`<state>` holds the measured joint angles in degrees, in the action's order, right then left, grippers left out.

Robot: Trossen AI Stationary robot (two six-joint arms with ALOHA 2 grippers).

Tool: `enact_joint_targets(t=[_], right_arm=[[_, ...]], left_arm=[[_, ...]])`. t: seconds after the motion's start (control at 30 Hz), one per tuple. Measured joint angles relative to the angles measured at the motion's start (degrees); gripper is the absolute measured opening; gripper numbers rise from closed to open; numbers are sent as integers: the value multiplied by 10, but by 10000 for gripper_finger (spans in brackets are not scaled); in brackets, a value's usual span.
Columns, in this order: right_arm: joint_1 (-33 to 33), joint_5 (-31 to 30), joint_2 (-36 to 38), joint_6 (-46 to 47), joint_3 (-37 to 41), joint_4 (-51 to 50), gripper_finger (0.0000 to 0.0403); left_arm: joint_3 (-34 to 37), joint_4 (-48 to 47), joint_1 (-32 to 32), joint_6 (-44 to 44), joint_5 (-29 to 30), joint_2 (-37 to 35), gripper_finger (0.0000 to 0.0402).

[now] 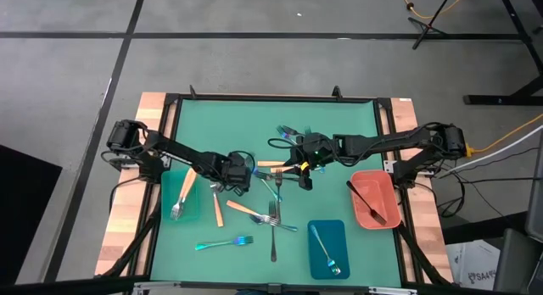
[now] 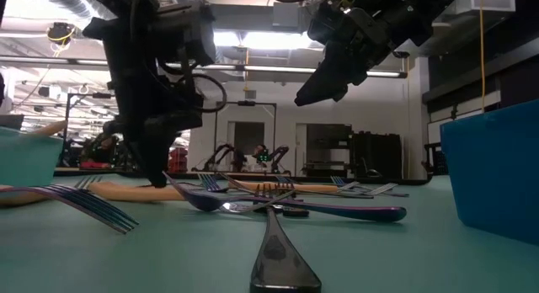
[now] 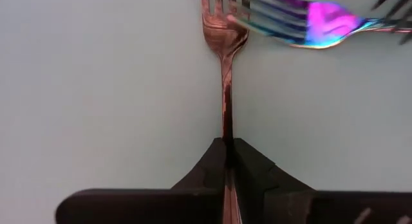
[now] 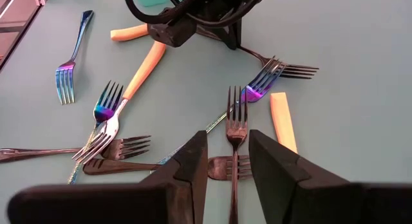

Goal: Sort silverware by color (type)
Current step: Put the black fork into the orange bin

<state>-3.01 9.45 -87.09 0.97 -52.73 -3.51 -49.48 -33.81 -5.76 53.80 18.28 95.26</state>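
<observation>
1. The left hand [image 3: 226, 150] is clenched tight on the thin handle of a dark fork [image 3: 225, 89]. The fork lies flat on the green table [image 1: 339, 125], near the middle, and a rainbow fork [image 3: 309, 24] crosses over its prongs.
2. The right hand [image 4: 228, 165] hangs over the pile with its fingers apart. It holds nothing. Another dark fork [image 4: 235, 130] lies right under it.
3. The silverware [image 1: 273, 231] looks light, hard and stiff. I think it will not bend or break.
4. It looks smooth and shiny, so I think it can slip or spin in a pinch. It also lies very flat, so the fingers have to get right down to the table.
5. The best spot to hold looks like the middle of the handle, pinched from both sides. The prongs are a bad spot, as they catch on other forks.
6. The held fork may drag the rainbow fork along, so a slow lift seems wise.
7. I count three trays: a teal tray [image 1: 166, 212], a blue tray [image 1: 312, 265] and a red tray [image 1: 361, 217]. Each has one piece inside.
8. About ten more pieces lie loose on the table. Some have orange handles, some are rainbow, some are dark. They overlap, so I cannot count each kind for sure.
</observation>
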Motion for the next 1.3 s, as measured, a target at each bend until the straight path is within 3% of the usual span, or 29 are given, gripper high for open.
enact_joint_targets(t=[0.23,0.4,0.77,1.13,1.3], right_arm=[[0,0,0,0,0,0,106],[0,0,0,0,0,4,106],[0,-1,0,0,-66,-21,106],[-1,-119,0,-31,-151,-117,106],[-23,-92,0,-23,-172,-160,106]], left_arm=[[-33,-31,0,-40,8,-1,8],[-69,-72,0,-89,47,-1,8],[-135,-69,0,-325,135,-2,8],[-135,2,-4,-529,176,-2,8],[-135,76,-17,-672,176,-2,8]])
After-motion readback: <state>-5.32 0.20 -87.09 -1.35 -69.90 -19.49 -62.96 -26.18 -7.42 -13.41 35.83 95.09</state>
